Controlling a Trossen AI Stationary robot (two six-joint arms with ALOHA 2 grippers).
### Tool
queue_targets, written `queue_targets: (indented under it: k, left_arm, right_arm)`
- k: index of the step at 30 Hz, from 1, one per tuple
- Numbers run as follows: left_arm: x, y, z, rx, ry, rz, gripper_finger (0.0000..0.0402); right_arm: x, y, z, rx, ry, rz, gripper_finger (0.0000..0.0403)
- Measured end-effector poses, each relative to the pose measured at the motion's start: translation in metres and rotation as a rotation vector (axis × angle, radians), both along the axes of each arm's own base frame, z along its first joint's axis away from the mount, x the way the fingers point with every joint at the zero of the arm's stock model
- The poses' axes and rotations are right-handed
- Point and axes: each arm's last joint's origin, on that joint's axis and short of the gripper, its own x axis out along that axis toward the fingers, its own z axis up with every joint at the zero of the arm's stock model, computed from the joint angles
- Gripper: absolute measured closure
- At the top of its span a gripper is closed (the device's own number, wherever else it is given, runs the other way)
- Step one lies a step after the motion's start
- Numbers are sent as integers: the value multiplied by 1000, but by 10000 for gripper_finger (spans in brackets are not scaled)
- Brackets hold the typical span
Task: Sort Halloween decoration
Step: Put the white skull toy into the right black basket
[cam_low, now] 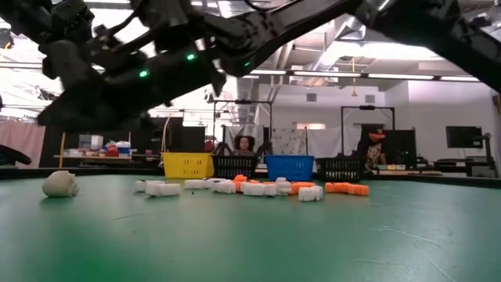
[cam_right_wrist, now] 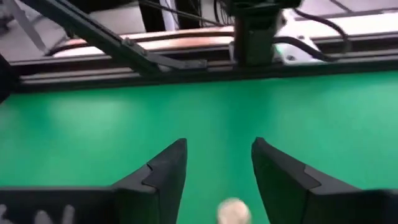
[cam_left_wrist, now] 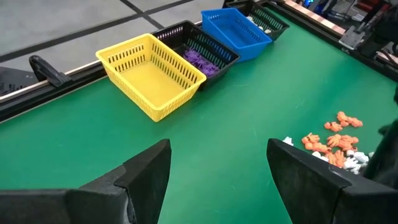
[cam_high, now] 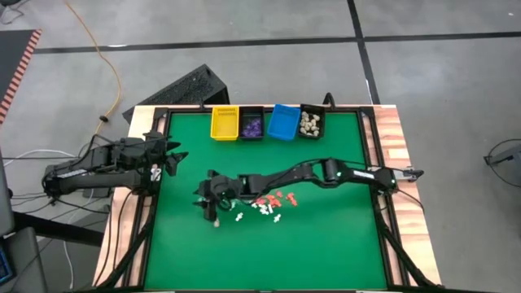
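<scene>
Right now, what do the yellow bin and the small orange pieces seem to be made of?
The yellow bin looks like moulded plastic: even glossy colour, thin walls pierced by regular slots. The small orange pieces seem hard plastic too, uniformly coloured with crisp little shapes, though they are too small to be sure. The green table surface looks matte, perhaps a felt or rubber mat.

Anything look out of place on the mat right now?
One cream piece lies alone on the green mat, apart from the white and orange pile, just below the right claw, whose fingers are open. Its matching pieces sit in the rightmost black bin. Nothing looks spilled or damaged.
</scene>
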Motion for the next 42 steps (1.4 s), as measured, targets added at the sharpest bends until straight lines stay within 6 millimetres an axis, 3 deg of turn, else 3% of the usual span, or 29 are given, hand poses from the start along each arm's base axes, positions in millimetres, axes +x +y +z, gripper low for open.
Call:
queue_targets:
  k: [6, 10, 15, 19, 25, 28, 32, 36, 38, 42]
  left_arm:
    - [0, 0, 0, -1, -1, 1, 145]
    - [0, 0, 0, -1, -1, 1, 145]
    - [0, 0, 0, 0, -1, 3, 145]
    - [0, 0, 0, 2, -1, 8, 145]
    - [0, 0, 0, 2, -1, 8, 145]
    - [0, 0, 0, 2, -1, 8, 145]
    - [0, 0, 0, 2, -1, 9, 145]
    - [0, 0, 0, 2, -1, 9, 145]
    - [0, 0, 0, 2, -1, 9, 145]
    - [0, 0, 0, 0, -4, 13, 145]
  right_arm:
    - [13, 7, -21, -14, 65, 13, 162]
    - [13, 7, -43, -1, 143, 3, 160]
    - [12, 3, -53, 15, 203, -17, 168]
    - [10, 1, -57, 41, 254, -36, 196]
    - [9, 1, -58, 24, 266, -36, 288]
    - [9, 1, -58, 73, 266, -60, 291]
    - [7, 0, -47, 97, 262, -69, 291]
    - [1, -10, -17, 74, 271, -60, 291]
    - [-5, -20, 9, 25, 280, -55, 291]
    - [-31, -51, 82, -79, 279, -93, 291]
